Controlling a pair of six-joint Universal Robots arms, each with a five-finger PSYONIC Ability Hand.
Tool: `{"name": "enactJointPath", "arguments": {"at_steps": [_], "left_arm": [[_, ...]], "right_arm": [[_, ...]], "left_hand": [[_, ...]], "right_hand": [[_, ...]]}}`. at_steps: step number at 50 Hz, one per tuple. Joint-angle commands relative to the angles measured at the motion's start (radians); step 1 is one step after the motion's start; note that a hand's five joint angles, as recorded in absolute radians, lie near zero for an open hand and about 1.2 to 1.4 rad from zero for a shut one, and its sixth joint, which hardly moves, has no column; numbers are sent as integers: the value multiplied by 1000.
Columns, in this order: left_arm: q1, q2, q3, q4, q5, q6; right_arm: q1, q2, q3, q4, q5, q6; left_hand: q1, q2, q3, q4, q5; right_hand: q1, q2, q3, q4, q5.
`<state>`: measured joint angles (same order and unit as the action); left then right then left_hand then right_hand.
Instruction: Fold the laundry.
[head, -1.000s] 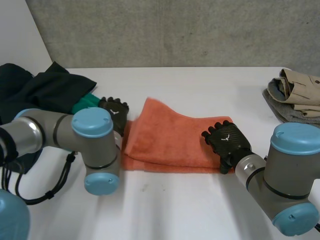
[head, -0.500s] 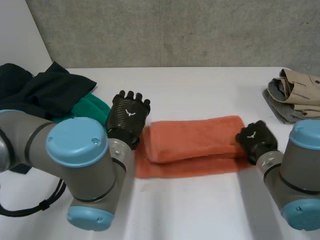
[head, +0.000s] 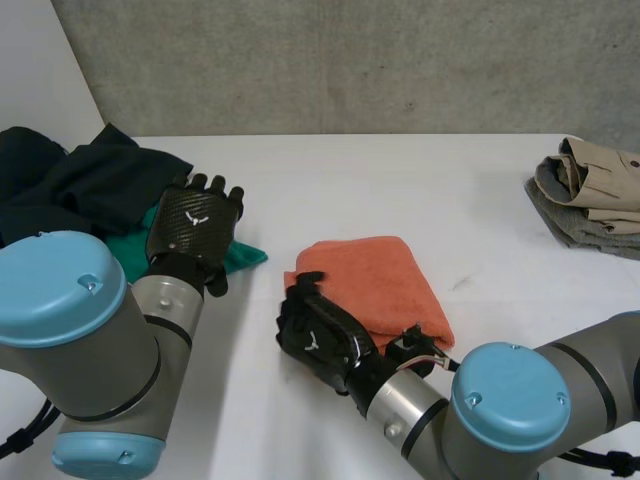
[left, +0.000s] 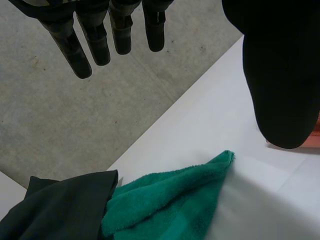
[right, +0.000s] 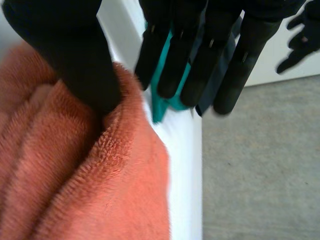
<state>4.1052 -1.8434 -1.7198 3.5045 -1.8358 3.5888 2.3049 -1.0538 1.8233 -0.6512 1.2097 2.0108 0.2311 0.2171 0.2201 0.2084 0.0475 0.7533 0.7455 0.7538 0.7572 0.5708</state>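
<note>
1. The table (head: 400, 180) gives plenty of bare white surface around the fold. The step is probably best finished where the cloth lies, pressing straight down and not sliding it.
2. The orange towel (head: 375, 285) lies near the middle of the table, folded into a compact block. The step in hand looks like folding the towel's right end over to the left. Its layers should be lined up at the edges before any weight goes on.
3. The right robot hand (head: 318, 335) sits at the towel's near-left edge. In its wrist view the thumb rests against the pile at that edge and the fingers reach straight out past it, the towel's edge held between them. I judge it should lay the held edge over to the left, then lift clear so the top layer is not dragged open.
4. The left robot hand (head: 195, 228) hangs above the green towel (head: 240, 258), fingers straight and empty. It could steady the orange towel's far side, or wait well apart.
5. Counted:
   - one table;
   - two arms and two robot hands;
   - one dark garment heap (head: 80, 185) at the left, its number of pieces unclear;
   - one beige garment (head: 600, 170) lying on one grey garment (head: 560, 215) at the right;
   - one orange towel;
   - one green towel, touching the dark heap.
</note>
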Motion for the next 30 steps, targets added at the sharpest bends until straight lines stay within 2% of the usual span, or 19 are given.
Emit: {"name": "enactJointPath", "arguments": {"at_steps": [1, 2, 5, 6, 10, 11, 17, 18, 20, 26, 30], "left_arm": [[-14, -8, 49, 30, 1, -36], [-17, -10, 58, 37, 1, -44], [-51, -17, 104, 51, 4, -87], [-65, -20, 118, 51, 9, -99], [-118, -69, 199, 47, 70, -163], [-137, -95, 236, 39, 102, -192], [-195, -232, 377, 10, 184, -280], [-197, -297, 435, -27, 191, -286], [-197, -330, 466, -53, 191, -286], [-195, -506, 621, -274, 161, -286], [-194, -551, 646, -387, 64, -285]], "right_arm": [[-68, -159, 24, 31, 51, 264], [-111, -225, 27, 63, 53, 399], [-165, -271, 14, 123, 47, 625], [-195, -285, 1, 166, 45, 778], [-270, -327, -65, 304, 24, 1055], [-292, -336, -78, 333, 19, 1084], [-455, -295, -174, 551, 7, 1108], [-461, -276, -188, 567, 11, 1106], [-464, -218, -229, 606, 4, 1088], [-463, -89, -321, 663, 4, 1023], [-463, 6, -380, 703, -24, 970]], "left_hand": [[-56, -42, -45, -33, -47], [-56, -42, -45, -33, -47], [-53, -39, -42, -30, -44], [-50, -36, -39, -27, -41], [-35, -21, -24, -13, -26], [-29, -15, -18, -7, -20], [-9, 5, 2, 14, 0], [-9, 5, 2, 14, 0], [-9, 5, 2, 14, 0], [-6, 8, 5, 17, 3], [-6, 8, 5, 17, 3]], "right_hand": [[-579, -571, -579, -583, -571], [-579, -571, -579, -583, -571], [-579, -571, -579, -583, -571], [-579, -571, -579, -583, -571], [-579, -571, -579, -583, -571], [-579, -571, -579, -583, -571], [-579, -571, -579, -583, -571], [-579, -571, -579, -583, -571], [-579, -571, -579, -583, -571], [-579, -571, -579, -583, -571], [-579, -571, -579, -583, -571]]}}
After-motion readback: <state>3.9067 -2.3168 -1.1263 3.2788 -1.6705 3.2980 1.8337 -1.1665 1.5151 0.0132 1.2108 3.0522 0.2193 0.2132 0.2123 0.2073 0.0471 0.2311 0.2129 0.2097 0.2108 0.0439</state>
